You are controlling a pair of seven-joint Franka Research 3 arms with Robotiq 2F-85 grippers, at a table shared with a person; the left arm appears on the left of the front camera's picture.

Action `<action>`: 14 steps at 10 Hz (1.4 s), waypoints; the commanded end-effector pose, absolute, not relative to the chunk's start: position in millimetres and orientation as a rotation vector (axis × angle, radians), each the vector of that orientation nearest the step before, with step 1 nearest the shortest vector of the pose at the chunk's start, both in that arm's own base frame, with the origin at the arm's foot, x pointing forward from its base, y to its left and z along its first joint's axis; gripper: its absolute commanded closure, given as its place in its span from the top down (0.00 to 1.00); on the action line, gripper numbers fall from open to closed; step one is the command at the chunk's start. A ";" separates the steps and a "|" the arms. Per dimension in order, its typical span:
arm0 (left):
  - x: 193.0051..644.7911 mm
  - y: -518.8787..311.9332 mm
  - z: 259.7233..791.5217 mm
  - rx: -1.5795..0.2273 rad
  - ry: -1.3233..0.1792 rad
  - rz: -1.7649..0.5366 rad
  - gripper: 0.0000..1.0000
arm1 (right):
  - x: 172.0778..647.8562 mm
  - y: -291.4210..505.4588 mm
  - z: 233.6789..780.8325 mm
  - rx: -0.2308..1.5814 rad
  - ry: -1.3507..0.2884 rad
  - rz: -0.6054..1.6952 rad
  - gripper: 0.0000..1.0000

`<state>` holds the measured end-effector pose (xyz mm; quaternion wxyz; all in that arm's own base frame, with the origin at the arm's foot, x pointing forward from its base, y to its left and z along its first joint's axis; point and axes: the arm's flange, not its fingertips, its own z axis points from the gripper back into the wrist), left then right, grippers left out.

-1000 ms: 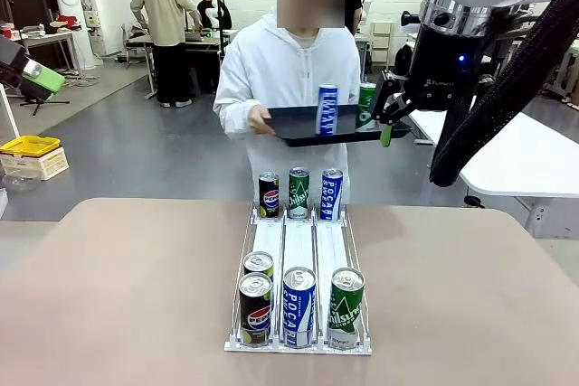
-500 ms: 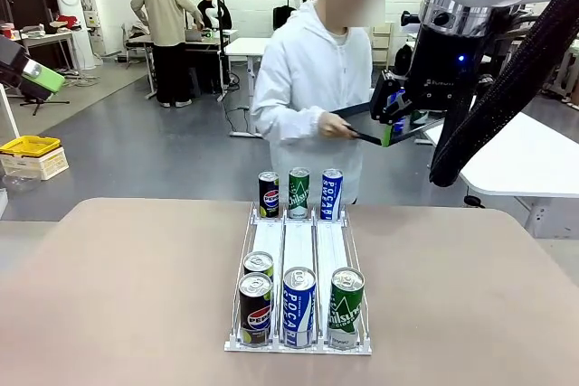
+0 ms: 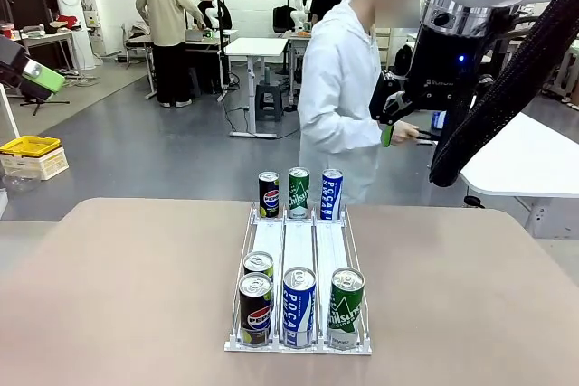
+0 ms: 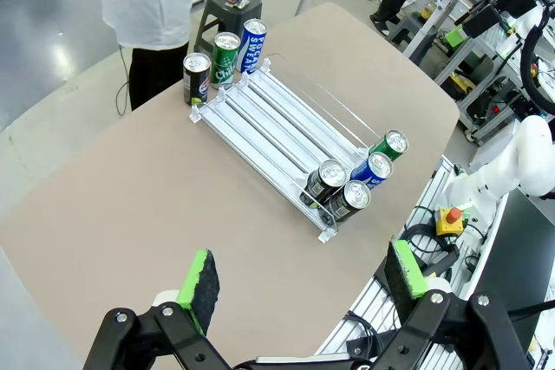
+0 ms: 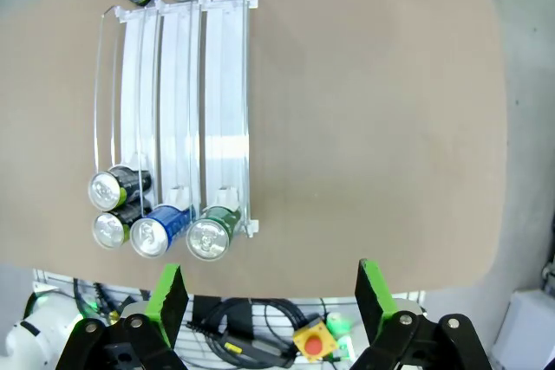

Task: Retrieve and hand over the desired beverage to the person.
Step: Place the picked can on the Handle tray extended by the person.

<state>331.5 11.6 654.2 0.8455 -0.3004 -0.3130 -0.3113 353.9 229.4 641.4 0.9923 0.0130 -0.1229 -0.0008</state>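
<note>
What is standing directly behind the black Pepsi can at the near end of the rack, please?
A second can stands close behind the black Pepsi can, in the same lane of the rack. Its silver top and a strip of green-yellow side show; the front can covers the rest, so its label cannot be read.

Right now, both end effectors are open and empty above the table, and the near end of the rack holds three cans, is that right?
Not quite: the near end of the rack holds four cans, two in one lane, as the right wrist view shows. Both end effectors, left and right, are open and empty.

white arm shell, black wrist (image 3: 443, 61) with blue light, black corrugated cable (image 3: 507, 88), black gripper fingers (image 5: 165, 305) with green pads
</note>
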 end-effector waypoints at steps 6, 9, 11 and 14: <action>332.6 13.1 653.8 -0.647 -0.677 -0.677 1.00 | 329.8 182.8 671.0 0.223 -0.431 0.206 1.00; 332.6 13.1 653.8 -0.647 -0.677 -0.677 1.00 | 317.6 86.5 676.5 0.572 -0.581 0.477 1.00; 332.6 13.1 653.8 -0.647 -0.677 -0.677 1.00 | 314.4 25.6 657.5 0.671 -0.661 0.472 1.00; 332.6 13.1 653.8 -0.647 -0.677 -0.677 1.00 | 272.2 -31.5 641.9 0.704 -0.776 0.444 1.00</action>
